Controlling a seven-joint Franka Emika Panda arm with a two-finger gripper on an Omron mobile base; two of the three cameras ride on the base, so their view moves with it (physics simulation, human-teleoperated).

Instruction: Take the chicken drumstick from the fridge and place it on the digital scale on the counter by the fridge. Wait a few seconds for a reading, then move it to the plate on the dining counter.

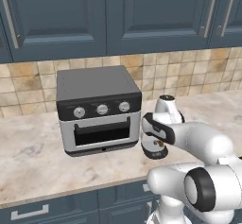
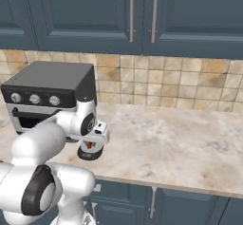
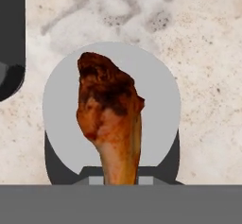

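Over digital scale (image 3: 61, 138), chicken drumstick (image 3: 109, 119) in closed claw (image 2: 91, 145), no readable writing

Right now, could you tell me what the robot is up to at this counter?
The arm is holding the chicken drumstick by its bone end, directly over the round grey platform of the digital scale. The scale sits on the beige marbled counter, just beside the grey toaster oven. The gripper is shut on the drumstick, low over the scale; whether the meat already rests on it is not clear.
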